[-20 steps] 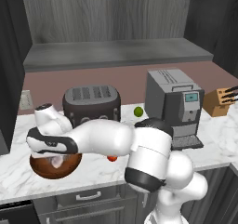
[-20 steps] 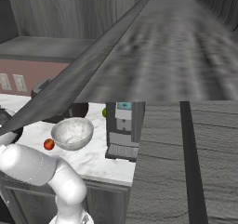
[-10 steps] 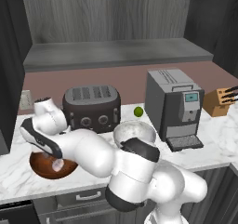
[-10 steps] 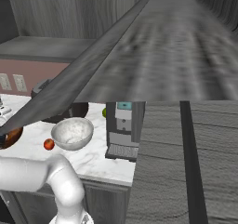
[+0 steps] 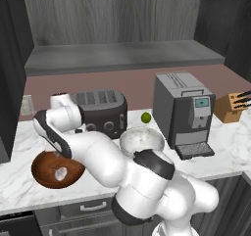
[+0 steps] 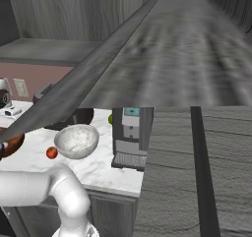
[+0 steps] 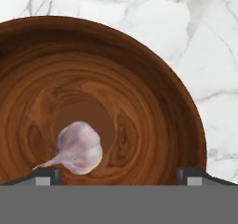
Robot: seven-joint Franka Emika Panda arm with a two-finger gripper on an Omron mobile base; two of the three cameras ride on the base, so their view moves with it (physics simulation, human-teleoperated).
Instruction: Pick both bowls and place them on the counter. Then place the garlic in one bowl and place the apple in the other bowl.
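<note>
A white marble counter with grey veining runs under a plain grey shelf and a dusky pink back wall. In the left base view, a glossy reddish-brown wooden bowl sits at about eight o'clock, with a small whitish-pink garlic bulb lying inside it. The white arm bends over it, hiding the gripper. Behind stands a dark toaster; the white grey-marbled bowl sits near centre, with a small green fruit at its twelve o'clock and a grey coffee machine at its three o'clock.

In the right base view, the marbled bowl has a small red-orange apple just beside it at eight o'clock, on the counter.

In the hand view, the gripper hangs spread wide over the wooden bowl, grasping nothing; the garlic rests free on the bowl's floor at seven o'clock.
</note>
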